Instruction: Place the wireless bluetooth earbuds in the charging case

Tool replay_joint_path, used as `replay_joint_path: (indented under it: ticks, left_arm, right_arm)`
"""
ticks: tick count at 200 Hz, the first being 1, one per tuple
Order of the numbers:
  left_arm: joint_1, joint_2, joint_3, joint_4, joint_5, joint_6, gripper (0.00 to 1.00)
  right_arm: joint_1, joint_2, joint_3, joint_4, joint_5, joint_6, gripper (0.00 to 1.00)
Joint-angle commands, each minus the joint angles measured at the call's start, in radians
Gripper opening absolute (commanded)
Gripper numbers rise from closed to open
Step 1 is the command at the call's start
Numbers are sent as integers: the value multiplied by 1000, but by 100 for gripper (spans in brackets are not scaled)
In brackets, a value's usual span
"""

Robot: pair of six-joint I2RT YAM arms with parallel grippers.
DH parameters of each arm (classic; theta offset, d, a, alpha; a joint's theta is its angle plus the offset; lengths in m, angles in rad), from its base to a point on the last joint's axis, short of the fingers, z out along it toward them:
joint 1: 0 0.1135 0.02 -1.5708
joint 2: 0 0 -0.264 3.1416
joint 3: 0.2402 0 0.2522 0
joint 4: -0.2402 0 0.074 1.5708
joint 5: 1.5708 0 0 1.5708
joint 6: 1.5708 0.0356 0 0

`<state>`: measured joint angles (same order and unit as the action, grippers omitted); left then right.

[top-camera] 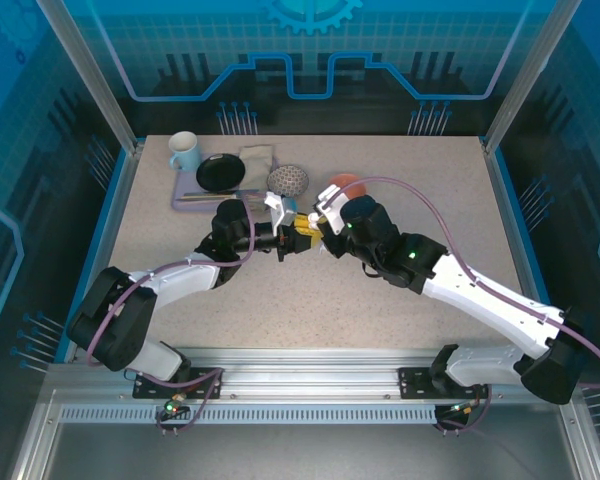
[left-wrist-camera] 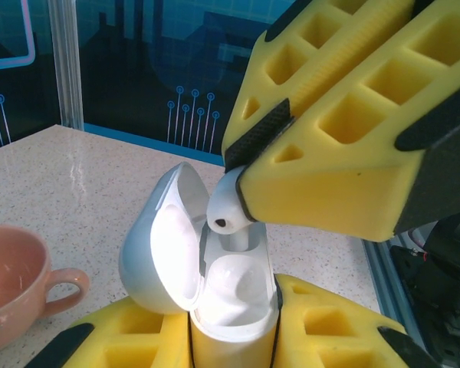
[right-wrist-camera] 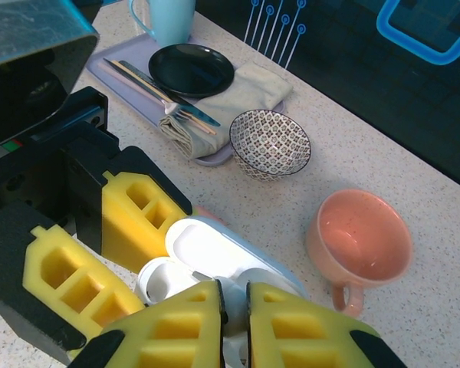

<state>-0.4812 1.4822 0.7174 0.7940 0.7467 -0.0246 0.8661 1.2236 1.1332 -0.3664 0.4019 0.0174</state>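
We see the right fingers (left-wrist-camera: 330,115) clenched on one white earbud (left-wrist-camera: 228,211), its stem pinched between their black pads. Its glossy rounded head pokes out below, with a small dark opening on the end. The earbud hangs just over the open mouth of the charging case (left-wrist-camera: 231,295); we cannot tell whether it touches the case. From the right wrist, the same fingers (right-wrist-camera: 291,330) stand almost together, directly above the case (right-wrist-camera: 215,257).

The left fingers (left-wrist-camera: 322,330) grasp the case's lower body from both sides and hold it upright. The case is white and pebble-shaped, and its smooth rounded lid (left-wrist-camera: 157,253) is swung back to the left, so we can see the moulded white hollows inside. In the overhead view, the two sets of fingers meet near the middle of the counter (top-camera: 280,300).

Around them we see a salmon-pink cup (right-wrist-camera: 360,245) just beside the case. Farther off is a patterned bowl (right-wrist-camera: 270,142), and a lavender tray (right-wrist-camera: 111,73) carrying a black plate (right-wrist-camera: 192,69), cutlery, a folded napkin (right-wrist-camera: 253,84) and a pale blue mug (right-wrist-camera: 169,15).
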Motion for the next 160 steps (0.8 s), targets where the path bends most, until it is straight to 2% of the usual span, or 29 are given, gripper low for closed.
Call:
replay_joint_path:
  ticks: [1,112,137,160]
  left_arm:
    - [-5,-20,14,64,-8,6,0]
    - [-4,-22,9,65,-9,9,0]
    - [-5,-24,5,65,-13,12,0]
    - [-3,-32,-9,64,-31,17,0]
  right_arm:
    - [3,-25,-5,-41,27,-7,12]
    - [-29,-43,-9,-47,17,10,12]
    - [-94,-56,15,-71,-48,81,14]
    - [-187,-79,31,-115,-120,190,19]
